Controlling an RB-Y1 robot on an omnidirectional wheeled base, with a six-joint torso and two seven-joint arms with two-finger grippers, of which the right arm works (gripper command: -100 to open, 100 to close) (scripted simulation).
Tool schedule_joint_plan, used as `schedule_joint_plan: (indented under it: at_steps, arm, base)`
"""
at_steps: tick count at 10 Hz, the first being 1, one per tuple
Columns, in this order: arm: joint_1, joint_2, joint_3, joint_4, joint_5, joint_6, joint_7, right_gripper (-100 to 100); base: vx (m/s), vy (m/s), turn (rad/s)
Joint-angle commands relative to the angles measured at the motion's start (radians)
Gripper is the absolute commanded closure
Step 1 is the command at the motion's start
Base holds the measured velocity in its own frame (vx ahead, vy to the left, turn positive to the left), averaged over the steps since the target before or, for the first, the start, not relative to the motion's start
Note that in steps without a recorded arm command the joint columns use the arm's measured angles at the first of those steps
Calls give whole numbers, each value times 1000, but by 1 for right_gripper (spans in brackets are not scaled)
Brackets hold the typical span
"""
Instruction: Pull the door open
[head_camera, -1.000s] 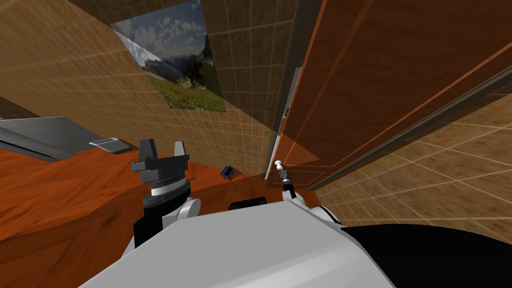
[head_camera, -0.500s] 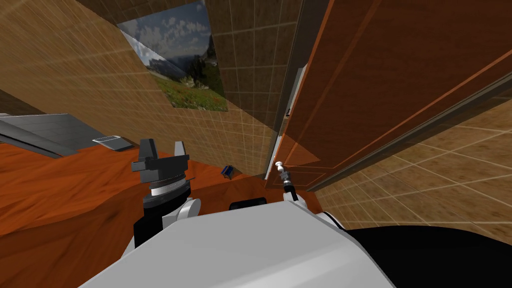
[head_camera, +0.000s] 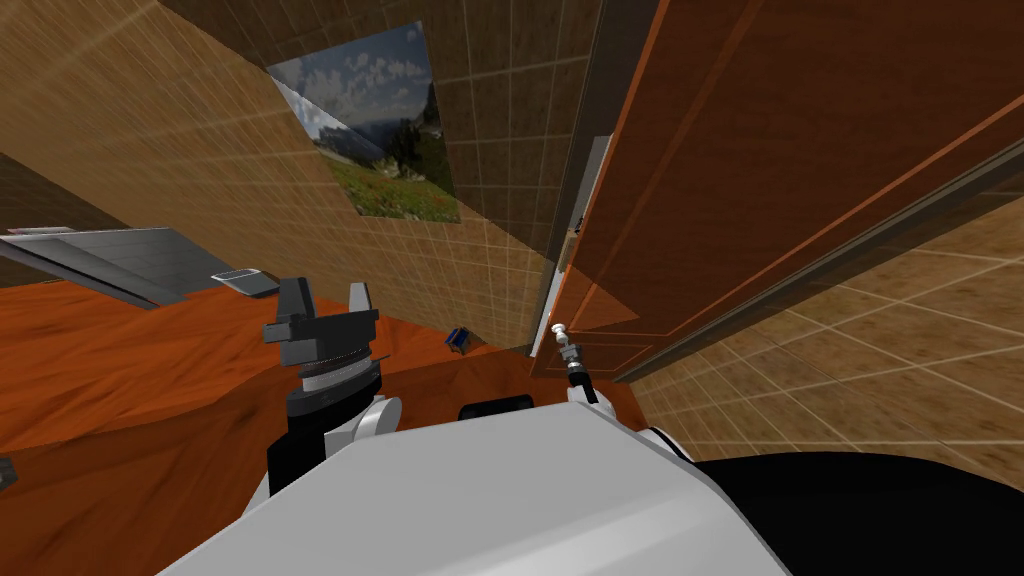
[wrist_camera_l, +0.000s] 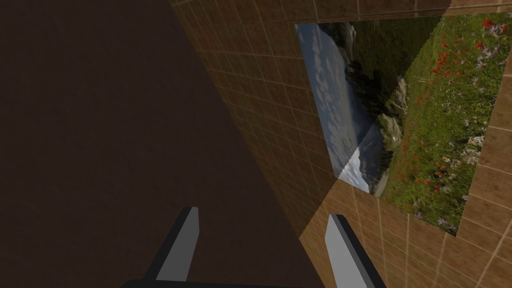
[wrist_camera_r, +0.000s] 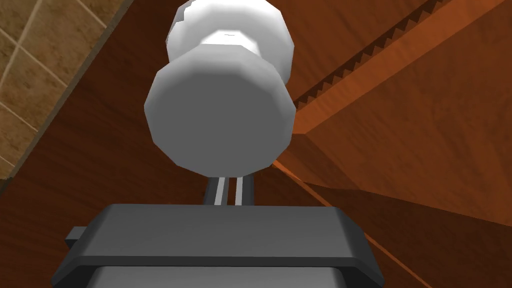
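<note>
Two things slid across the head view over the last second: the wall picture (head_camera: 375, 135) and the flat grey slab (head_camera: 110, 255) off to my left. The door (head_camera: 780, 150) and its knob (wrist_camera_r: 220, 115) kept their spot above my chest. So that's me turning, not the room moving.

My read is that I'm swinging round with the door as the pull goes on, rather than the door sitting still. A pale strip runs along the door's edge next to the frame, which looks like a crack of opening. I wouldn't swear to how much, and there's plenty of swing left either way.

The right claw (wrist_camera_r: 230, 187) is pinched narrow, with its blades nearly touching. They run up right behind the white knob, which hides the tips, so I can't tell if they're actually clamped on anything. The knob sits low on the brown door, near the edge by the frame, straight ahead of my right arm.

The left claw (head_camera: 325, 295) is spread wide and holding nothing, parked out front on my left.

No brands, labels or writing anywhere. The wall picture is just a meadow with red flowers and sky. There's a small blue thing (head_camera: 457, 340) on the floor by the wall, too tiny to read.
</note>
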Motion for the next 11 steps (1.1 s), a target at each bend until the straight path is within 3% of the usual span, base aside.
schedule_joint_plan:
  at_steps: [1, 2, 6, 8, 9, 11]
  arm:
    - [-21, 0, 15, 11, -2, -27, -45, 100]
    - [-5, 1, 14, 7, -14, -5, -55, -100]
    - [-2, 13, 32, -18, -43, 2, -136, -100]
    - [-2, 13, 32, -18, -43, 2, -136, -100]
    - [0, 21, 43, -34, -63, 6, -188, -100]
    - [1, 25, 50, -43, -73, 9, -216, -100]
  base:
    - [-55, -7, 65]
    - [-57, -13, 22]
    - [-84, -20, 17]
    - [-40, 33, 27]
    - [-67, 11, 27]
    - [-74, -19, 25]
